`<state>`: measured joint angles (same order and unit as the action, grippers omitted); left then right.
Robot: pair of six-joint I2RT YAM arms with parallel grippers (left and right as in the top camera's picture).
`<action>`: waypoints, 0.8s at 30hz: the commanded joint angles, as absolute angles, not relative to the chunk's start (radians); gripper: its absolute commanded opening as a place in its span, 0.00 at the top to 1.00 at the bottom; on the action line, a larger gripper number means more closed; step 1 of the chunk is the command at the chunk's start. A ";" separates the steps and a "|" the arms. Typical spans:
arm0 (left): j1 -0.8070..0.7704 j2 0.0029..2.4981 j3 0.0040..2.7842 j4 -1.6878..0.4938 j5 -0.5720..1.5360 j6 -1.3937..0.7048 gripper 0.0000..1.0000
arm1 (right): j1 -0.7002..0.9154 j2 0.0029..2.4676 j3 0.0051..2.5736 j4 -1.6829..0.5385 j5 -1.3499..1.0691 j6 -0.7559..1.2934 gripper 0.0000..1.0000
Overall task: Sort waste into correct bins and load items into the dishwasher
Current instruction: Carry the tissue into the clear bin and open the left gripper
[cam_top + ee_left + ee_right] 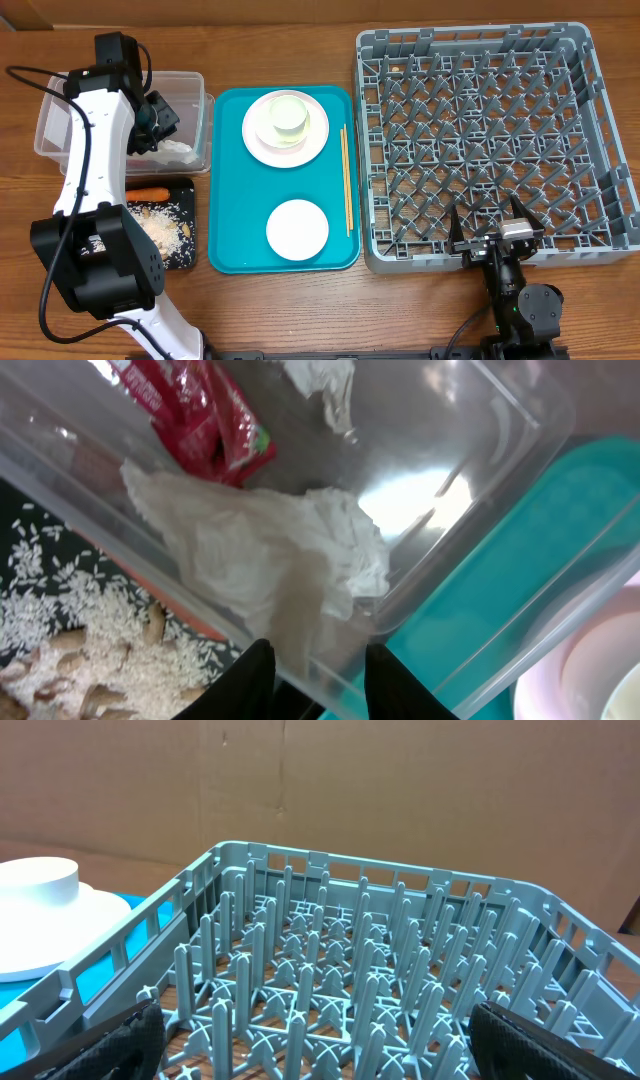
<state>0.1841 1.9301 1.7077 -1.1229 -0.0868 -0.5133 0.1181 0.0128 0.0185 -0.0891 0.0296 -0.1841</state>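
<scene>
Left station: the left gripper (160,118) hangs over the clear tub (192,80). In the left wrist view its fingers (250,680) stand narrowly parted, and I see nothing pinched between them. Directly below the tips a crumpled white napkin (260,550) lies on the tub floor against the near wall. A red snack wrapper (200,420) lies just beyond it, and a second napkin scrap (325,385) lies farther back.

The black tray (190,190) sits just beside the tub on the near side. It holds the carrot (150,192) along its far edge and a scatter of rice and nut scraps (160,228).

Centre: the teal tray (230,200) carries a round plate (262,140) with a pale bowl (288,115) on it. It also carries a separate white dish (297,228) nearer me and chopsticks (346,180) lying along its right edge. I cannot pick out a cup from these views.

Right station: the right gripper (490,222) hovers at the near rim of the grey dish rack (600,100). Its jaws are spread wide and hold nothing. I see no dishes among the rack's pegs.
</scene>
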 commanded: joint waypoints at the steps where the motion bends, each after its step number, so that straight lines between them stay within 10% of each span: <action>1: 0.192 1.909 1.703 -1.145 -0.086 -0.493 0.67 | 0.116 0.003 0.008 -0.081 0.024 -0.184 0.00; 24: 0.192 1.909 1.636 -1.027 -0.112 -0.471 0.83 | 0.115 0.003 0.008 -0.081 0.024 -0.184 0.00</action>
